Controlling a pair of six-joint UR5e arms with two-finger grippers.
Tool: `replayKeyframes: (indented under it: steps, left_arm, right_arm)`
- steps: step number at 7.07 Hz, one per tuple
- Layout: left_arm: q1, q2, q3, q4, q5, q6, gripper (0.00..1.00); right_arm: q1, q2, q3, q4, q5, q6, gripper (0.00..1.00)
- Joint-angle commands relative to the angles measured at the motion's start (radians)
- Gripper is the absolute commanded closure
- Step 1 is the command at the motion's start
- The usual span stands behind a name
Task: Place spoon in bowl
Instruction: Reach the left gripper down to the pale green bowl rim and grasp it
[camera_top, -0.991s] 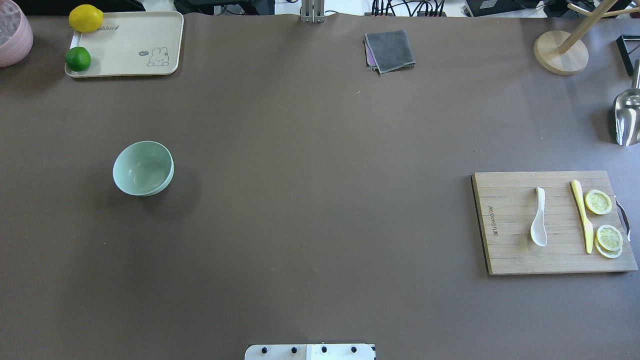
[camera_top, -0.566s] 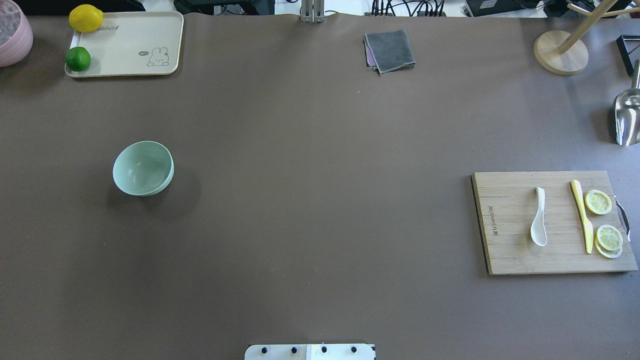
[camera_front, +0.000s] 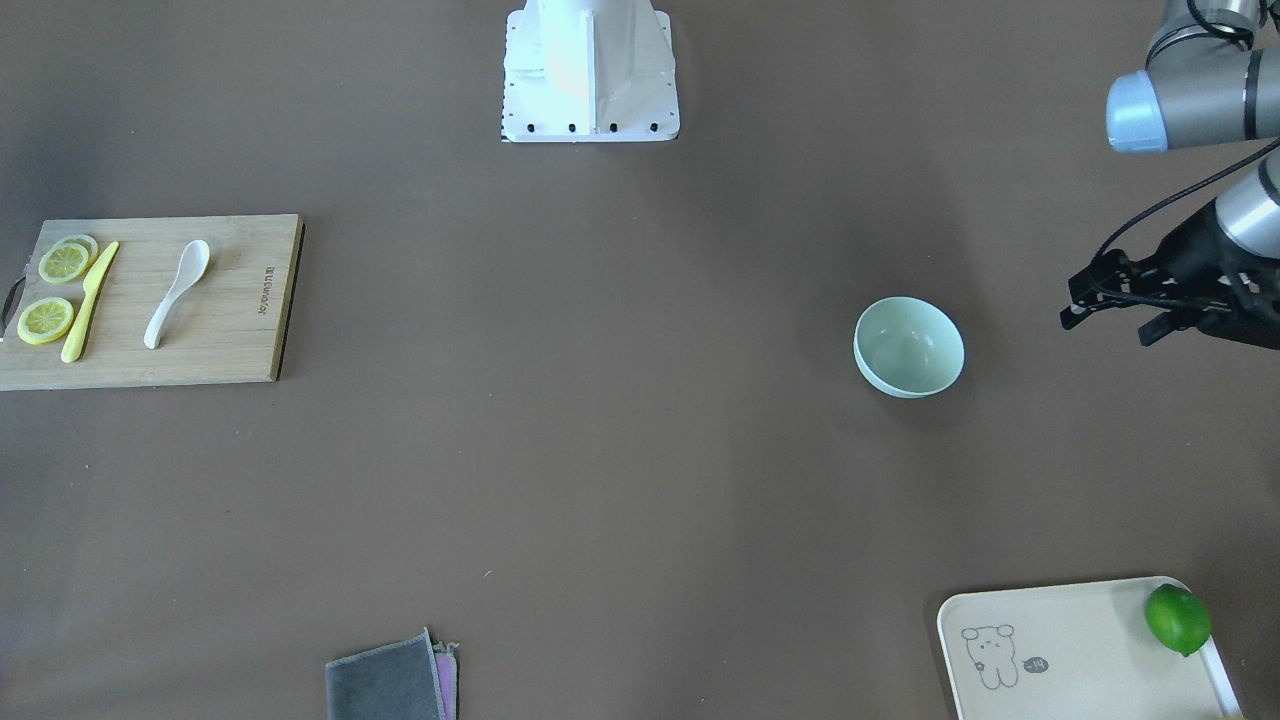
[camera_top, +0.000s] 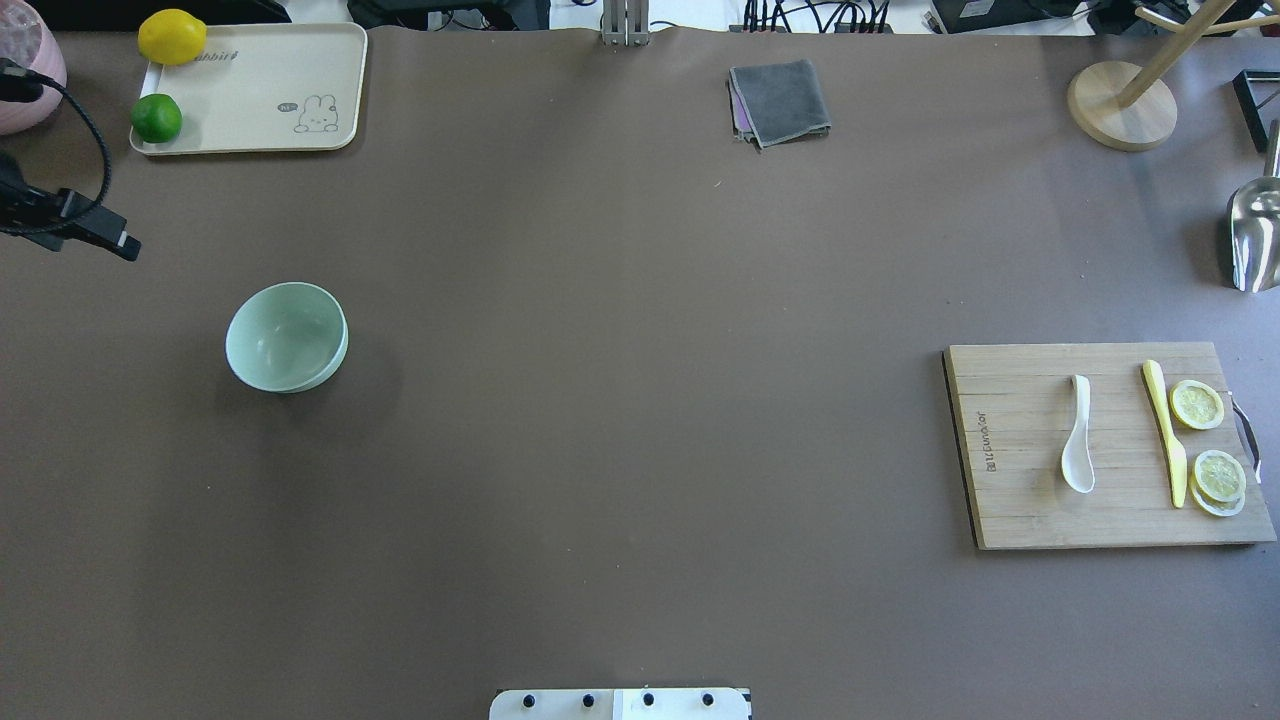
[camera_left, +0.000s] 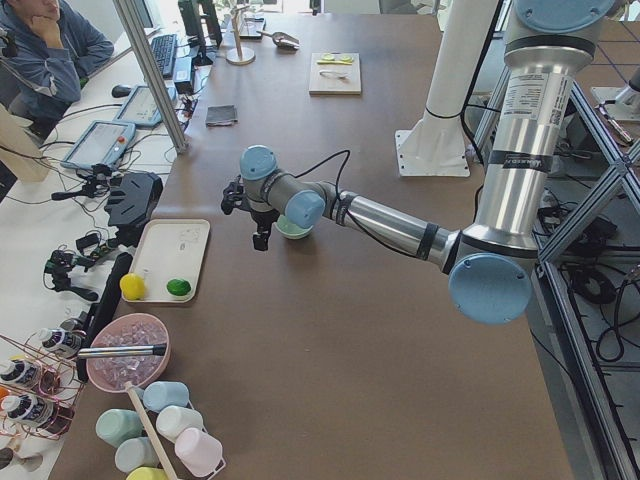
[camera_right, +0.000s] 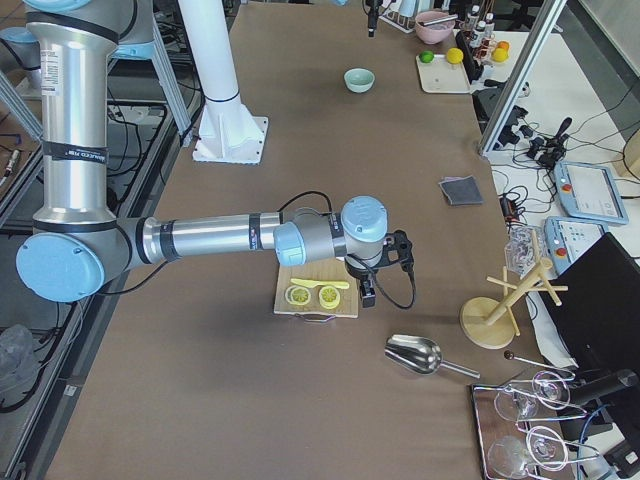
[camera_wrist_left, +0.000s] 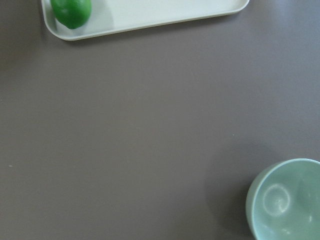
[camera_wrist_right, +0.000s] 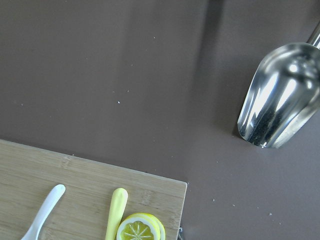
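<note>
Spoon (camera_top: 1077, 465) on board (camera_top: 1010, 500), knife (camera_top: 1165, 430) at its 3 o'clock. Left gripper (camera_front: 1110, 328) jaws apart, at bowl's (camera_top: 286, 336) 10 o'clock overhead. Right gripper (camera_right: 385, 280): cannot tell.

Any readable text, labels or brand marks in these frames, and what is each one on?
"abbit": on the tray, start hidden behind the lemon.
"hi": bubble by the tray's rabbit drawing, barely legible.
Stamp on the cutting board: perhaps "joyoung", too small to confirm.
</note>
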Motion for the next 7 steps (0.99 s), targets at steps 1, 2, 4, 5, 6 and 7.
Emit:
replayKeyframes:
  steps: [1,2,4,5,6,7]
  left_arm:
    - [0.150,-0.014,0.020,-0.054,0.118,-0.053,0.07]
    - [0.187,-0.019,0.022,-0.054,0.124,-0.056,0.07]
    - [0.226,-0.016,0.026,-0.056,0.126,-0.054,0.08]
    - [0.226,-0.008,0.035,-0.062,0.126,-0.048,0.11]
    - [0.229,-0.019,0.075,-0.079,0.124,-0.053,0.12]
    - [0.229,-0.019,0.093,-0.120,0.121,-0.059,0.16]
  right_arm:
    - [-0.027,-0.003,-0.007,0.084,-0.003,0.086,0.00]
    - [-0.043,-0.003,-0.025,0.085,0.002,0.086,0.00]
    - [-0.047,-0.004,-0.038,0.084,0.003,0.086,0.00]
    - [-0.047,-0.011,-0.038,0.084,0.003,0.086,0.00]
    - [-0.050,-0.012,-0.038,0.084,0.003,0.086,0.00]
    - [-0.052,-0.018,-0.036,0.085,0.005,0.086,0.00]
